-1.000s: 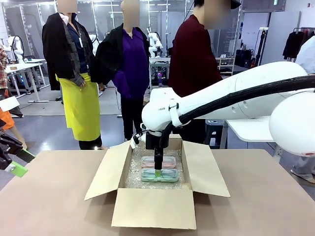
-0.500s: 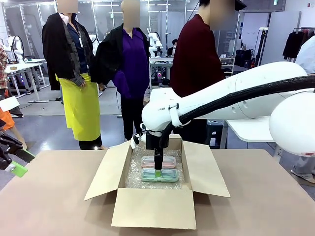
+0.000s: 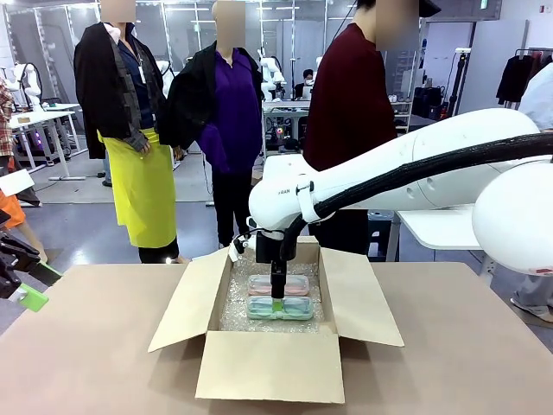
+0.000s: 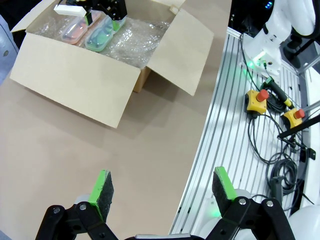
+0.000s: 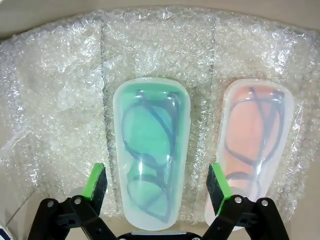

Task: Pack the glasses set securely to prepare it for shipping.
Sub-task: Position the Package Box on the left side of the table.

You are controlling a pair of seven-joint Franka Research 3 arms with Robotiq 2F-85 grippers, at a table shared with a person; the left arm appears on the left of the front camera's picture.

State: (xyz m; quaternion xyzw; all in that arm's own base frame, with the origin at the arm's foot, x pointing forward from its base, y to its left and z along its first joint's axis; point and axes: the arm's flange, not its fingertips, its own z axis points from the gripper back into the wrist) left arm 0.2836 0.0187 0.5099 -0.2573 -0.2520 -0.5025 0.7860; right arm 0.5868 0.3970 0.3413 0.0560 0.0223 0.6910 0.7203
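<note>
Low centre of the right wrist frame: my right claw [image 5: 156, 172] stands wide astride the mint case [image 5: 150, 125]; pink case [image 5: 256, 135] lies just right, both on bubble wrap [image 5: 55, 100]. Risk: on closing, one pad could nudge the pink case, the gap being tight.

Bubble wrap [image 5: 60, 100] lines an open cardboard box [image 3: 270, 365] on the table [image 3: 86, 346].

My front camera looks across the table [image 3: 95, 346] at the open box [image 3: 268, 367]. The left wrist camera sees that box from farther off, looking down; the right wrist one sits close above the green case [image 5: 150, 150] and pink case [image 5: 255, 145] inside, which all views share.
</note>
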